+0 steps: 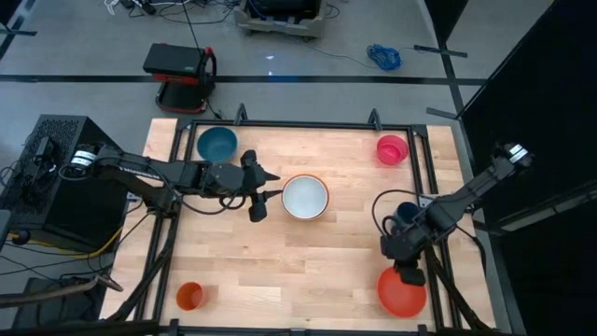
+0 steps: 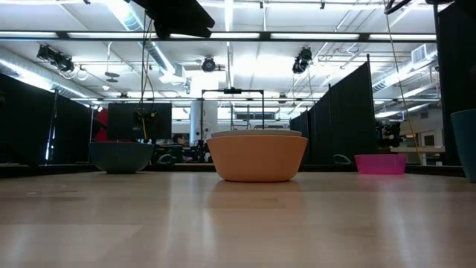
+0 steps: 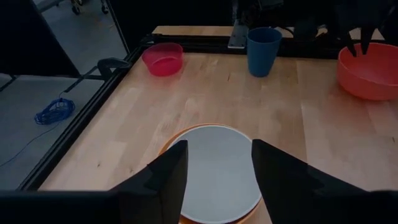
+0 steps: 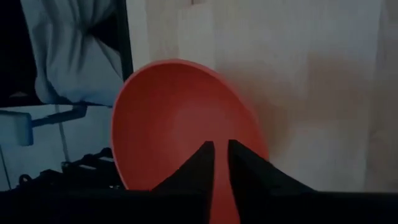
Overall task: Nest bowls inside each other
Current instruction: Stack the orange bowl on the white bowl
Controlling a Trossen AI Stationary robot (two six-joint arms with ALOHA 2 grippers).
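Note:
A pale white bowl (image 1: 305,196) sits nested in an orange bowl (image 2: 256,160) at the table's middle. My left gripper (image 1: 265,193) hovers open just left of them, and in its wrist view its fingers (image 3: 161,180) frame the white bowl (image 3: 217,171) from above. The teal bowl (image 1: 216,144) stands far left and the pink bowl (image 1: 392,148) far right. The red bowl (image 1: 402,292) rests near right. My right gripper (image 1: 409,273) hangs over the red bowl's far rim, its fingers (image 4: 202,158) a narrow gap apart. My right gripper slants down from above over the red bowl's far rim (image 1: 405,275), both fingertips showing against the bowl's inside (image 4: 180,118). I cannot tell whether they touch the bowl.
A dark-blue cup (image 1: 407,213) stands just beyond my right gripper. A small orange cup (image 1: 190,296) sits at the near left. A black frame rail (image 1: 308,124) runs round the table. Bare wood lies between the middle bowls and the near edge.

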